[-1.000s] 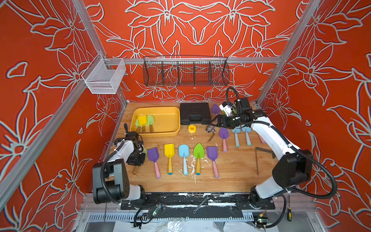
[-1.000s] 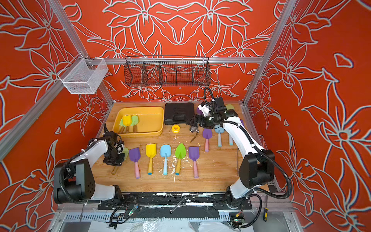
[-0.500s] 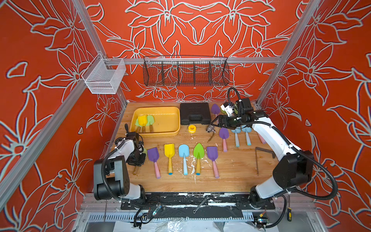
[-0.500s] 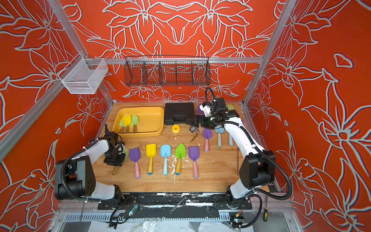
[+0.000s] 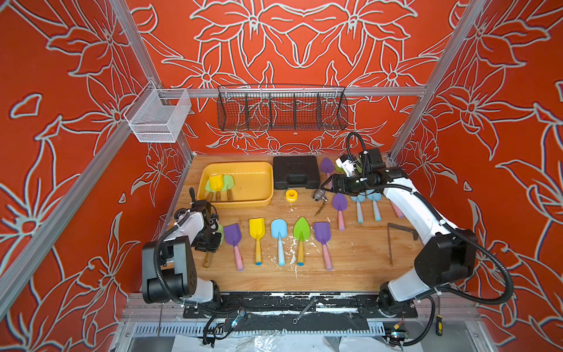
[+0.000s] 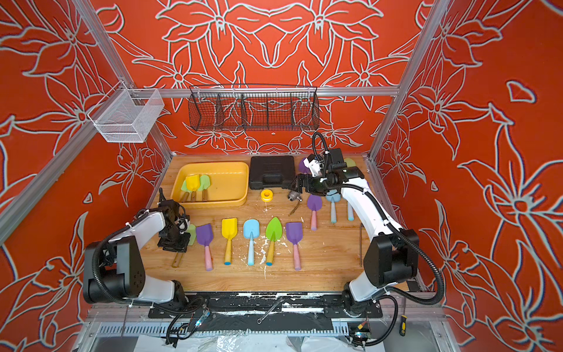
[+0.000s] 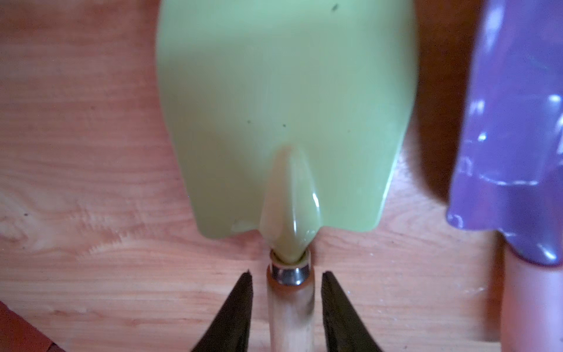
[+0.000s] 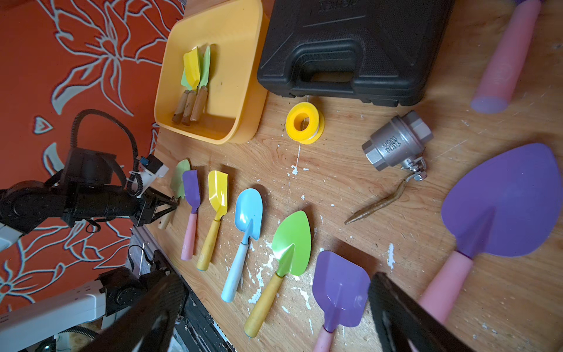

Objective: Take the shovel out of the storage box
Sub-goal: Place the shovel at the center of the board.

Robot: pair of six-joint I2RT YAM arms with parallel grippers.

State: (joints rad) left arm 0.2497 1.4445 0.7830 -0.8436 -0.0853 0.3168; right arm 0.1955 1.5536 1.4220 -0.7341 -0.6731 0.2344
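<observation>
The yellow storage box (image 5: 234,203) (image 6: 210,202) stands at the back left of the table. In it lie a yellow shovel (image 5: 215,182) and two pale green ones with wooden handles (image 8: 195,105). Another pale green shovel (image 7: 286,106) (image 5: 220,233) lies flat on the wood in front of the box, beside a purple one. My left gripper (image 7: 286,274) (image 5: 210,243) is down over its wooden handle, open, with a gap on each side of the handle. My right gripper (image 8: 274,279) (image 5: 327,186) hangs open above the table near the back right, holding nothing.
A row of coloured shovels (image 5: 257,237) lies across the middle, with several more at the right (image 5: 339,208). A black tool case (image 5: 295,172), yellow tape roll (image 5: 291,195), metal valve (image 5: 319,195) and an L-shaped bar (image 5: 390,240) are also on the table. Wire baskets (image 5: 281,108) hang on the back wall.
My left gripper's jaws have parted from the wooden handle of the pale green shovel on the table. The right arm has stayed still.
</observation>
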